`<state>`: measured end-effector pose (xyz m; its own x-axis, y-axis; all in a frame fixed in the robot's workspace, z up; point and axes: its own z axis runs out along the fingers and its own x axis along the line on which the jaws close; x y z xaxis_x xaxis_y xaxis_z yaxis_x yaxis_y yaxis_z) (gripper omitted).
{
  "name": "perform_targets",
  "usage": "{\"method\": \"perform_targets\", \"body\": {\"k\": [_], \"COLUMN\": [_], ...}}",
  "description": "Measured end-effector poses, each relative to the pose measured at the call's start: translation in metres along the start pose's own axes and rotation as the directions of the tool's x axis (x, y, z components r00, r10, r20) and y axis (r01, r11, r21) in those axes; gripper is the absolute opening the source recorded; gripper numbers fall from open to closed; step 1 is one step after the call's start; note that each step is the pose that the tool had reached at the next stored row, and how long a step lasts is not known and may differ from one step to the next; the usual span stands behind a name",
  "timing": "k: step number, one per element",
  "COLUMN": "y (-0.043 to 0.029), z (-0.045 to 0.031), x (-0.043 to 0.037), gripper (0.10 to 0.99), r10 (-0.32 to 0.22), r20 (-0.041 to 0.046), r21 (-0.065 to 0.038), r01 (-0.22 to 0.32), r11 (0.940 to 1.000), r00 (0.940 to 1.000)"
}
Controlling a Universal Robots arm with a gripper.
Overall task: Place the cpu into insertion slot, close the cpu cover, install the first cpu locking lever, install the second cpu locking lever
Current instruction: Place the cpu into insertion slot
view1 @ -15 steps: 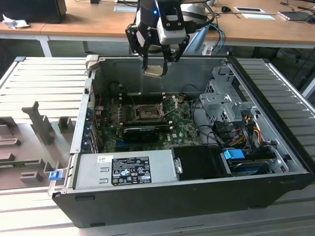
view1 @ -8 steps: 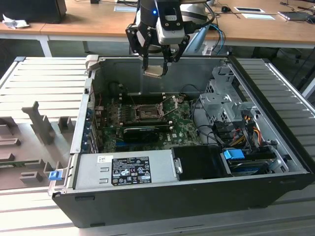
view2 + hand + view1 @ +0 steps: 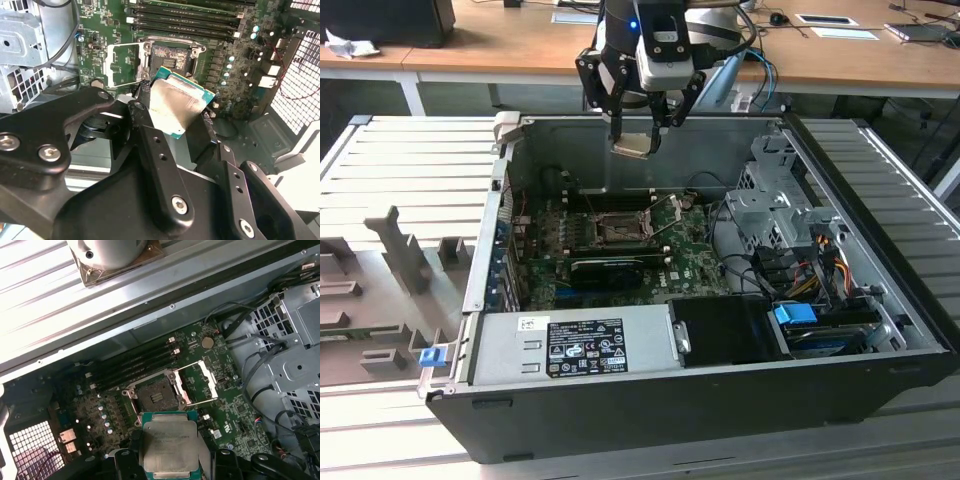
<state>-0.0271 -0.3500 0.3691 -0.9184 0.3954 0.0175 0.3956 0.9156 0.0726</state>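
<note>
Step one in hand: gripper [image 3: 636, 140] is clamped on the cpu [image 3: 170, 445] by its edges, metal top facing the cameras in both wrist views. The chip hangs in the air over the open computer case [image 3: 620, 400], near its far wall in the exterior view and well above the motherboard [image 3: 690, 255], touching nothing else. The socket [image 3: 155, 397] is bare, with nothing seated in it. The cpu cover [image 3: 210, 379] is swung open and lies just beside the socket, so steps two to four are not yet done. My read: seating calls for the chip squared to the socket frame, kept level and let down flat with little force, since a tilted entry risks the contacts; I can't make out the notch orientation from here. Case contents: motherboard on the floor, power supply [image 3: 585, 345] along the near wall, drive cage [image 3: 770, 200] and a cable bundle [image 3: 810, 265] at the exterior view's right. The memory slots [image 3: 185, 20] by the far wall look empty.
</note>
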Motion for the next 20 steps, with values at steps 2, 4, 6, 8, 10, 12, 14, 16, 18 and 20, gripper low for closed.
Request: {"method": "perform_targets", "body": {"k": [2,4,6,8,10,12,14,16,18,20], "y": [0.0000,0.0000,0.0000,0.0000,-0.0001,-0.0001,-0.0001,-0.0001,0.0002,0.0002], "z": [0.0002,0.0003,0.0005,0.0009,0.0012,0.0015,0.0016,0.0019,0.0021,0.0021], "x": [0.0000,0.0000,0.0000,0.0000,0.0000,0.0000,0.0000,0.0000,0.0002,0.0002], "gripper": [0.529,0.529,0.529,0.529,0.529,0.529,0.529,0.529,0.529,0.529], "r10": [0.006,0.014,0.022,0.029,0.038,0.046,0.051,0.056,0.058,0.060], "r20": [0.0004,0.0010,0.0015,0.0021,0.0028,0.0033,0.0036,0.0040,0.0041,0.0043], "r21": [0.000,0.000,0.000,-0.001,-0.001,-0.001,-0.001,-0.001,-0.001,-0.001], "r01": [-0.006,-0.014,-0.022,-0.029,-0.038,-0.046,-0.051,-0.056,-0.058,-0.060], "r11": [1.0000,0.9999,0.9998,0.9996,0.9993,0.9990,0.9987,0.9984,0.9983,0.9982], "r00": [1.0000,0.9999,0.9998,0.9996,0.9993,0.9990,0.9987,0.9984,0.9983,0.9982]}}
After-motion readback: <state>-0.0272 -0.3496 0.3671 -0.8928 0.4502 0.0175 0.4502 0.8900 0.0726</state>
